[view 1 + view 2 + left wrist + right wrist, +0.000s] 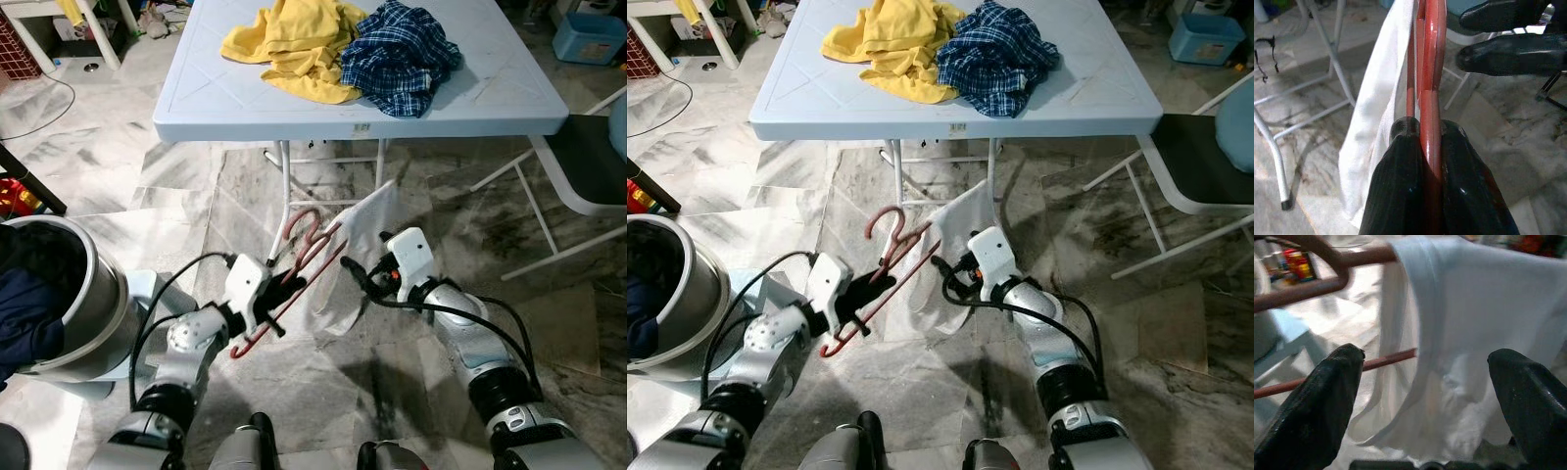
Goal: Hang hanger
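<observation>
Left gripper, jaws closed on the red plastic hanger carrying a white cloth, above the marble floor. Right gripper, jaws wide open just beside the cloth. No legible writing.

We lose the bin past the frame's edge beside the table; the chair is cropped, and the cloth is blurred.
</observation>
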Controlling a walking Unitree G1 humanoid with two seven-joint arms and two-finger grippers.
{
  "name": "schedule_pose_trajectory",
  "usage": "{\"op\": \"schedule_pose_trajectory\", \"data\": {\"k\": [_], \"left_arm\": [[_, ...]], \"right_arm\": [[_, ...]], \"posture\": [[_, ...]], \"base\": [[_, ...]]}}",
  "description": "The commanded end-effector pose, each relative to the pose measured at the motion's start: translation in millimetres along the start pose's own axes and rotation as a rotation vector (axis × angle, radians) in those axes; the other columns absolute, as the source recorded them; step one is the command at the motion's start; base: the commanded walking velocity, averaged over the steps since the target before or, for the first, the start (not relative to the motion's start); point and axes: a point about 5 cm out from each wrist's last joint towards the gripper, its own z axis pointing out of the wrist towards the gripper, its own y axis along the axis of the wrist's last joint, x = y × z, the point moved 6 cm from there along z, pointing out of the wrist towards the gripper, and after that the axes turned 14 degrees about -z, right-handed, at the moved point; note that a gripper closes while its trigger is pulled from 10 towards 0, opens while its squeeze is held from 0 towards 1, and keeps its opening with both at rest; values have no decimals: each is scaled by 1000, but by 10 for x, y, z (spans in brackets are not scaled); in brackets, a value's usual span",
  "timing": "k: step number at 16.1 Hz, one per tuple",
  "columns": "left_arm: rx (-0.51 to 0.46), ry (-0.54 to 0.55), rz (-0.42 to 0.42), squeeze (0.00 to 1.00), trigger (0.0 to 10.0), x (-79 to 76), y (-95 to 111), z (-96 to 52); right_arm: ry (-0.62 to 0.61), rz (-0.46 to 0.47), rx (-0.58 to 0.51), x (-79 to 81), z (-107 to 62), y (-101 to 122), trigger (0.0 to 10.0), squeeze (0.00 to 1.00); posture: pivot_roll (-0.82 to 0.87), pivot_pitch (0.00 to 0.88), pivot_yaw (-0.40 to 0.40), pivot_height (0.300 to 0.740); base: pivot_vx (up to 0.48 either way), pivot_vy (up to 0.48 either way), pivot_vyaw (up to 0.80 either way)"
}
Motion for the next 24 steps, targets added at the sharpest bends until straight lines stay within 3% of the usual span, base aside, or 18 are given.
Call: {"op": "schedule_pose_trajectory", "data": {"k": [1, 2, 6, 7, 8, 9, 15, 24], "left_arm": [[-46, -42, 39, 0, 0, -62, 141, 45], [-55, -52, 37, 0, 0, -88, 158, 60], [-58, -80, 29, 0, 0, -179, 126, 80], [-56, -91, 27, 0, 0, -202, 117, 84], [-56, -105, 27, 0, 0, -233, 114, 91], [-58, -125, 26, 0, 0, -281, 116, 104], [-40, -200, 61, 0, 0, -392, 99, 43], [2, -192, 91, 0, 0, -326, 48, -29]], "right_arm": [[-61, 7, 15, -75, 5, -6, 10000, 506], [-98, 17, 23, -99, 17, -10, 10000, 0], [-206, 67, 32, -171, 61, 4, 10000, 0], [-212, 64, 30, -175, 78, 23, 8196, 0], [-231, 55, 34, -200, 88, 32, 2392, 0], [-266, 44, 40, -258, 86, 33, 0, 0], [-401, 14, 39, -597, -39, 16, 0, 0], [-403, 9, 18, -878, -229, -35, 0, 0]], "posture": [[-54, 212, 37, 740], [-51, 211, 36, 740], [-41, 213, 34, 740], [-41, 213, 34, 740], [-41, 213, 34, 740], [-35, 211, 34, 740], [-24, 209, 52, 740], [-28, 205, 52, 740]], "base": [[0, 0, 0], [0, 0, 0], [0, 0, 0], [0, 0, 0], [0, 0, 0], [0, 0, 0], [0, 0, 0], [0, 0, 0]]}}
